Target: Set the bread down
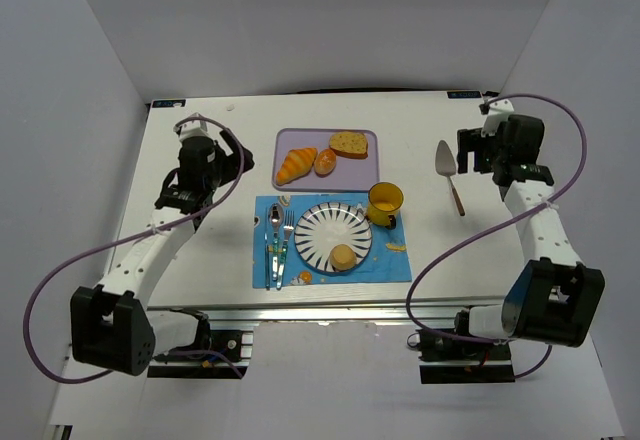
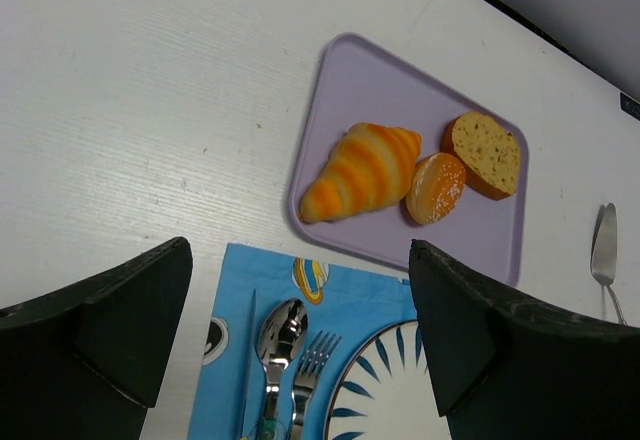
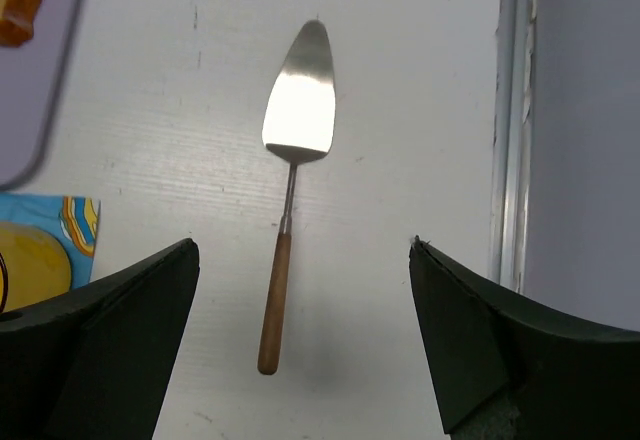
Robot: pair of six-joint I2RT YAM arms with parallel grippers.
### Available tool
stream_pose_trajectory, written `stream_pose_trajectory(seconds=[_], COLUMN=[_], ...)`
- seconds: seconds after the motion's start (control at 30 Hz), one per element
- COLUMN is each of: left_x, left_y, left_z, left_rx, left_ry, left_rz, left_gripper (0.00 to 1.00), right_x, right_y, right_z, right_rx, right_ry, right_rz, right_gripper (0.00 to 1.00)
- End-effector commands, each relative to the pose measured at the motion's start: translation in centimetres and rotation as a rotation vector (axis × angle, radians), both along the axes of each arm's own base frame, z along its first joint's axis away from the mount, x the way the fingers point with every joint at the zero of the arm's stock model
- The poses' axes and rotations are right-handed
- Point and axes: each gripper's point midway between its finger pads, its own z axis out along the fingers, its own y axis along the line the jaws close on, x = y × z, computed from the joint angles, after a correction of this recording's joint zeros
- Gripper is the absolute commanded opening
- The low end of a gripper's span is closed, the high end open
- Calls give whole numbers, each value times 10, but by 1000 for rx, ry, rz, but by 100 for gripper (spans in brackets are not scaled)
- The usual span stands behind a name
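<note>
The small round golden-tan bun (image 1: 343,256) lay on the blue-and-white striped plate (image 1: 318,224), close to its near rim. The left end effector (image 1: 226,150) and right end effector (image 1: 468,150) hung wide open and empty, well apart from it. A knock to the plate would likely roll the bun off onto the blue placemat (image 1: 385,268).

White table (image 1: 420,125) carries three things directly — a purple tray (image 1: 300,138) at the far middle, a blue placemat (image 1: 380,270) just nearer, and a wooden-handled server (image 1: 451,180) apart on the right, blade pointing away
</note>
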Motion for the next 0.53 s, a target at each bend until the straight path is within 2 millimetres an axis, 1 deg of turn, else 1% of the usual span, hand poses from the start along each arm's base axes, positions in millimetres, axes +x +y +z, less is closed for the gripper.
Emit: stream_pose_trajectory(seconds=[0.0, 0.03, 0.1, 0.13, 0.17, 0.2, 0.27, 0.3, 0.37, 0.4, 0.43, 0.5], left_x=[-14, -18, -23, -27, -30, -33, -37, -40, -43, -45, -47, -50], left_y=[7, 9, 12, 14, 15, 16, 17, 18, 17, 18, 18, 18], left_z=[1, 8, 7, 12, 13, 15, 16, 14, 17, 17, 15, 17], left_rx=[-19, -22, -21, -23, -21, -23, -25, -27, -34, -34, -34, -41], left_ry=[-3, -19, -20, -31, -35, -41, -44, -36, -46, -41, -37, -45], left_rz=[34, 41, 51, 55, 61, 61, 62, 63, 58, 59, 60, 60], left_gripper=[98, 98, 98, 98, 98, 98, 98, 98, 98, 98, 98, 98], right_x=[17, 19, 19, 20, 19, 20, 17, 14, 10, 7, 5, -4], right_y=[1, 4, 13, 17, 23, 34, 46, 59, 70, 82, 86, 97], right_z=[41, 47, 58, 72, 79, 91, 98, 104, 106, 105, 99, 97], right_rx=[-11, -1, 31, 38, 52, 67, 91, 100, 97, 95, 98, 123], right_ry=[-94, -95, -102, -132, -137, -160, -162, -175, -179, -178, -164, -154], right_rz=[30, 42, 79, 101, 126, 173, 230, 274, 309, 336, 336, 391], right_gripper=[89, 89, 89, 89, 89, 89, 89, 89, 89, 89, 89, 89])
